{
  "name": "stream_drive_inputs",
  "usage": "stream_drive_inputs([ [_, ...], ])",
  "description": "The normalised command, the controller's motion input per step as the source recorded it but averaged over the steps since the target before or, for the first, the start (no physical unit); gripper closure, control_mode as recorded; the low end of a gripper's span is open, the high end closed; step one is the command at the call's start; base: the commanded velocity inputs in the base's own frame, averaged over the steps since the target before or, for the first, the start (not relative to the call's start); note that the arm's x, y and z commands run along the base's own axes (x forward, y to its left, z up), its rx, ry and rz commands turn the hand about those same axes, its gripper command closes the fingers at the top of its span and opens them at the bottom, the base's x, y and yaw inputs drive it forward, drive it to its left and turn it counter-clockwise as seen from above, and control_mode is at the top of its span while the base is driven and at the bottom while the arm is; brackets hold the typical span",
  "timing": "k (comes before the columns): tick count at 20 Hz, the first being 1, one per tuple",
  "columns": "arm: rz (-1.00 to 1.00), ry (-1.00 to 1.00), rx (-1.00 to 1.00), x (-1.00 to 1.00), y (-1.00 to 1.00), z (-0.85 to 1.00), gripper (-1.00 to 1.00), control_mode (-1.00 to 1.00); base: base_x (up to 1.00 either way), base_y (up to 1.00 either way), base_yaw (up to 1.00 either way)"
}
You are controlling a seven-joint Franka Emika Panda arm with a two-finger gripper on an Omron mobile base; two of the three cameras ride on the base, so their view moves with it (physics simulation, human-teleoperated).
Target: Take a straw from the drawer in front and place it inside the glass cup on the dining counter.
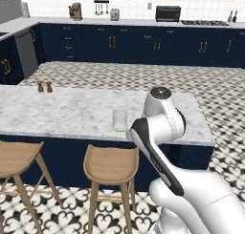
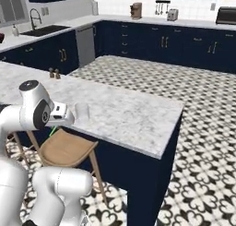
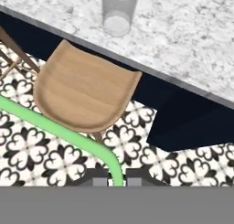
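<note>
My gripper (image 3: 117, 178) is shut on the straw (image 3: 68, 133), a thin pale green stick that runs from between the fingertips out to the left edge of the hand view. A short piece of the straw (image 2: 54, 130) also shows below my hand in the right base view. The gripper hangs just off the near edge of the dining counter (image 1: 67, 111), above a wooden stool (image 3: 84, 90). The glass cup (image 3: 119, 10) stands upright and clear on the marble close to that edge, a little ahead of the gripper. It also shows as glass cup (image 1: 119, 119) and glass cup (image 2: 81, 111). The drawer is out of view.
Two wooden stools (image 1: 111, 164) (image 1: 16, 156) stand against the counter's navy base. Two small brown shakers (image 1: 44, 87) sit at the far side of the slab. The counter's end (image 2: 170, 123) drops to patterned tile floor on the right. Navy cabinets line the back wall.
</note>
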Motion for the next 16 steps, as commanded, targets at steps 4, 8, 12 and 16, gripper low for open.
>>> stream_drive_inputs([
  [4,0.00,0.00,0.00,0.00,0.00,0.00,1.00,1.00,0.00,0.83,-0.62],
  [8,0.00,0.00,0.00,0.00,0.00,0.00,1.00,1.00,0.00,0.85,-0.58],
  [12,0.00,0.00,0.00,0.00,0.00,0.00,1.00,1.00,0.71,0.52,-0.31],
  [16,0.00,0.00,0.00,0.00,0.00,0.00,1.00,1.00,1.00,0.02,-0.20],
])
